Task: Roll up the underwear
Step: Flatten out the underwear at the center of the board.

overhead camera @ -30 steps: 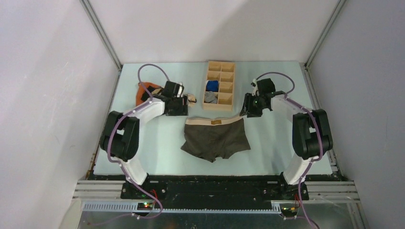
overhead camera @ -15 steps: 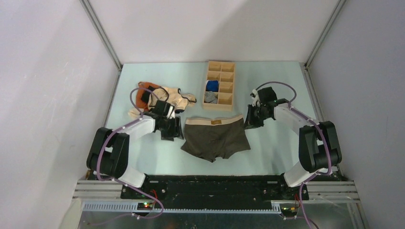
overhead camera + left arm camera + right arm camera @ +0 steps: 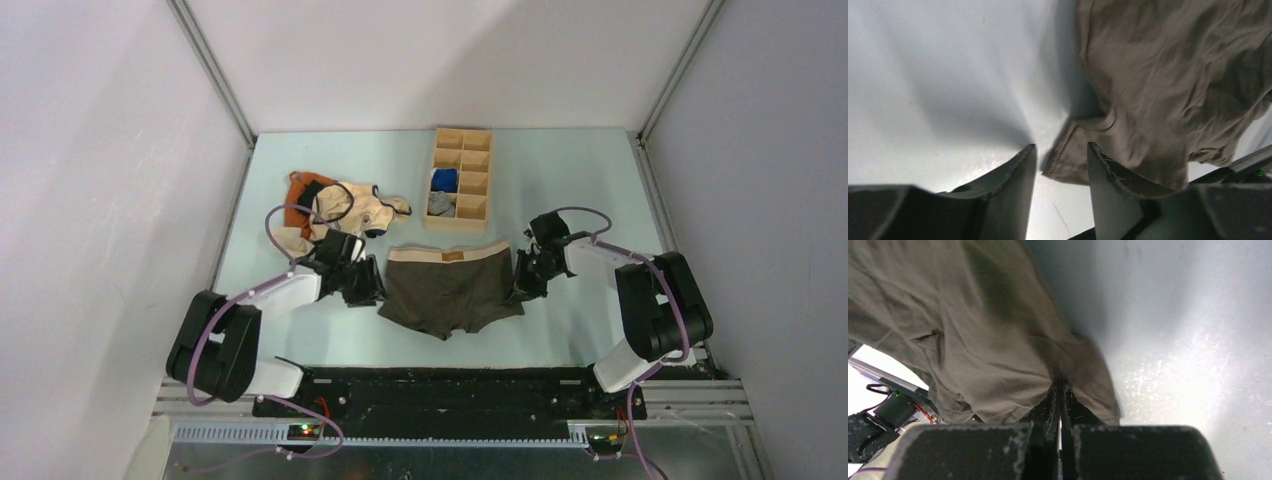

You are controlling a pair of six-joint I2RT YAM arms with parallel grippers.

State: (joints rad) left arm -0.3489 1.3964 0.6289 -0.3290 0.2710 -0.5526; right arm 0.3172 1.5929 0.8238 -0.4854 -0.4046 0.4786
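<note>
Looking down from the top camera, I see the underwear (image 3: pixel 452 290) lying flat and unrolled in the middle of the worktop (image 3: pixel 580 170). Its pale waistband faces the wooden organiser (image 3: pixel 460 180). Both arms have drawn nearer to me since a second ago. The left tool (image 3: pixel 368 285), which was then up by the cream-and-orange garment (image 3: pixel 335 210), now sits at the briefs' left edge. The right tool (image 3: pixel 520 285) has slid from the waistband's corner down to the right edge.

On the left wrist camera, the fingers (image 3: pixel 1018 170) stand apart, with a corner of the leg hem lying between them, not squeezed.

On the right wrist camera, the fingers (image 3: pixel 1048 405) are pressed together, pinching the olive fabric at their tips. That tool was part open a second ago.
</note>
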